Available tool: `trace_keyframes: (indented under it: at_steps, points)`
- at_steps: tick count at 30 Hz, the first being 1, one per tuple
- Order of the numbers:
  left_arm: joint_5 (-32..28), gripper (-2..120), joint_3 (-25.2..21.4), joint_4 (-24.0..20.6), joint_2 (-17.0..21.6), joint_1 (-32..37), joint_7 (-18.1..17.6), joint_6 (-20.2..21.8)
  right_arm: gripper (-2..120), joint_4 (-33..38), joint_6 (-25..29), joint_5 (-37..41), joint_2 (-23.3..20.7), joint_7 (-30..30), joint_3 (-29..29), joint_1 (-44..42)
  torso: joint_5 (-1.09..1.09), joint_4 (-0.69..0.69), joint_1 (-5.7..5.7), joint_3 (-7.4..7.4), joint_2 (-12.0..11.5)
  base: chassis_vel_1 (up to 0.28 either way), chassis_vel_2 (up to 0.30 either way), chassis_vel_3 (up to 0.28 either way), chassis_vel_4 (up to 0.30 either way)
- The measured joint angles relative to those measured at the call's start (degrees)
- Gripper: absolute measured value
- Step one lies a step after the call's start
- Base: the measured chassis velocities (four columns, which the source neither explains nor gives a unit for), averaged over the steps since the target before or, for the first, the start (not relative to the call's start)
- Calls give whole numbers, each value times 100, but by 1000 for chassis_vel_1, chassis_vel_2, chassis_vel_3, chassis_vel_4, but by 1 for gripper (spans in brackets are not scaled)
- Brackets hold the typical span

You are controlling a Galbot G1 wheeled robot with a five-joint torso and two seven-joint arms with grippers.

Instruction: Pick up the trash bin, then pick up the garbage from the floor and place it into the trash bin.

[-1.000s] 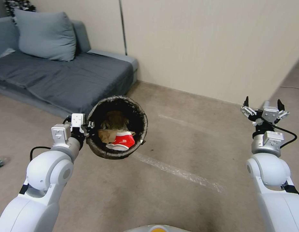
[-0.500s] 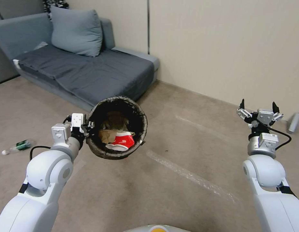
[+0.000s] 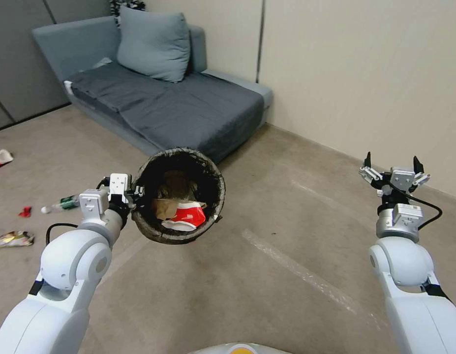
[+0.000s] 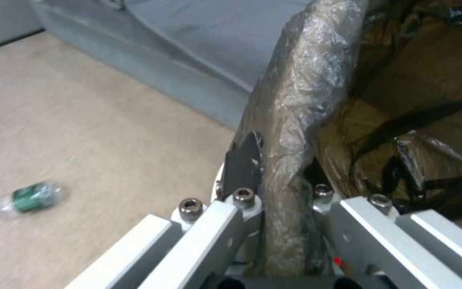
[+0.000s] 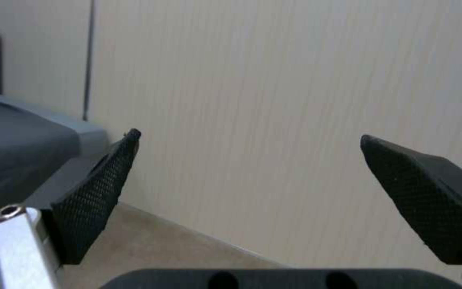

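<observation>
My left gripper (image 3: 134, 193) is shut on the near-left rim of the trash bin (image 3: 210, 172) and holds it above the floor (image 3: 267, 305). The bin's mouth tips toward my head camera. Its dark bag holds a red-and-white crushed cup (image 3: 186, 216) and brown paper (image 3: 163, 206). In the left wrist view the bag-covered rim (image 4: 295, 120) runs between the fingers of the left gripper (image 4: 282, 172). Garbage lies at the far left: a green-labelled bottle (image 3: 60, 204) (image 4: 25, 199), a red scrap (image 3: 25, 212), a shiny wrapper (image 3: 11, 239) and a red-and-white cup (image 3: 0, 159). My right gripper (image 3: 391, 166) (image 5: 250, 164) hangs open and empty at the right.
A grey sofa (image 3: 188, 108) with a cushion (image 3: 151, 44) stands behind the bin against a beige wall (image 3: 365, 73). Pale tape lines (image 3: 306, 278) cross the carpet. Open carpet lies in front and between the arms.
The whole view has swung left: the sofa slid right in the picture and the litter came into sight at the left. Both arms keep their pose, the bin still held.
</observation>
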Motion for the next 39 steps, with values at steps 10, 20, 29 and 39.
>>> trace_keyframes:
  at_steps: [10,20,29,39]
  points:
    - [-10,0,-6,16,-11,-8,12,0,100,-21,0,-2,1,-7,2,2,0,-1,0,0,0,64,63,62,58]
    - [-23,0,-25,24,-23,-18,36,0,100,-33,0,1,-27,-14,2,19,0,1,0,0,0,64,66,73,63]
    - [-24,0,7,81,-102,-106,35,0,100,-64,-12,11,-40,-20,-42,121,0,-1,0,0,0,64,60,64,66]
    - [-40,0,-49,84,-60,-80,28,0,100,-90,-31,30,-119,-19,-90,206,1,0,0,0,0,70,62,63,64]
